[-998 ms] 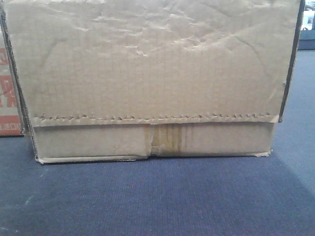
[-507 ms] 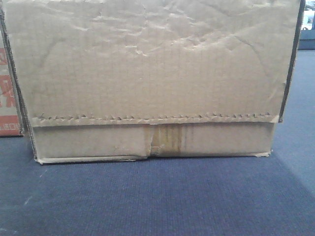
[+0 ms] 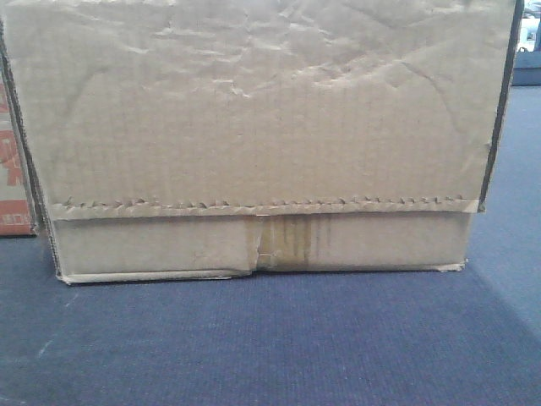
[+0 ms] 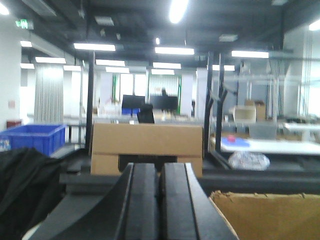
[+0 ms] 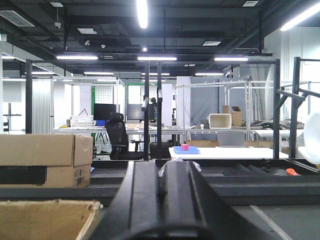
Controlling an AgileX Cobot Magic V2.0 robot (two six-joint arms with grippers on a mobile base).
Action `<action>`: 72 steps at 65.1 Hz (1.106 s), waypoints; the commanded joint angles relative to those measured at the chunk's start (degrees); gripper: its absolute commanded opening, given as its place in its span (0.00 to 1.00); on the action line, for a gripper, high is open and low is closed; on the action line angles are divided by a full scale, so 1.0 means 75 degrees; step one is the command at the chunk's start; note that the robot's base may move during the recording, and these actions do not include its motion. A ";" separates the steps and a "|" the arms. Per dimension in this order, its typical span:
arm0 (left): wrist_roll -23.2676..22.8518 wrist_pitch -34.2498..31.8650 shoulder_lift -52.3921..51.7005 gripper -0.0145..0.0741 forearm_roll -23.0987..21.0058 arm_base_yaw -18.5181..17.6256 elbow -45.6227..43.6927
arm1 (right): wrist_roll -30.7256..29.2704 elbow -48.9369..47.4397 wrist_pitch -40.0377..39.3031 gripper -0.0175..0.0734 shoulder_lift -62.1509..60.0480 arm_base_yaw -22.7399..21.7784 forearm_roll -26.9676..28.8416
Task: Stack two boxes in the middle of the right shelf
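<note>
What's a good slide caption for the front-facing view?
Wrinkled brown carton with serrated tape strip fills the frame, resting on blue carpet.

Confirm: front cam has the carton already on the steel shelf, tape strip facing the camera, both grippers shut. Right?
Not quite. The exterior front-facing view shows the carton sitting on blue carpet, not a steel shelf. The rest holds: its tape strip faces the camera, and the left gripper and right gripper are both shut.

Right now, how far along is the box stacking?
Nothing looks done: the cardboard carton sits on the blue carpet, unlifted. Nothing is in hand: the left gripper and right gripper are shut, holding nothing. Lifting and shelving both boxes is left.
</note>
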 commanded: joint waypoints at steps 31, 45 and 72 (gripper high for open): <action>0.0018 0.2174 0.3855 0.82 0.0128 -0.0463 -0.2685 | -0.0025 -0.1938 0.0470 0.82 0.4048 0.0009 -0.0154; 0.0018 0.4145 0.5360 0.82 0.0755 -0.0377 -0.3734 | -0.0025 -0.1938 0.0470 0.82 0.4376 0.0009 -0.0154; 0.1860 0.6618 0.8873 0.82 -0.0230 0.1392 -0.6386 | -0.0025 -0.1938 0.0440 0.82 0.4554 0.0209 -0.0154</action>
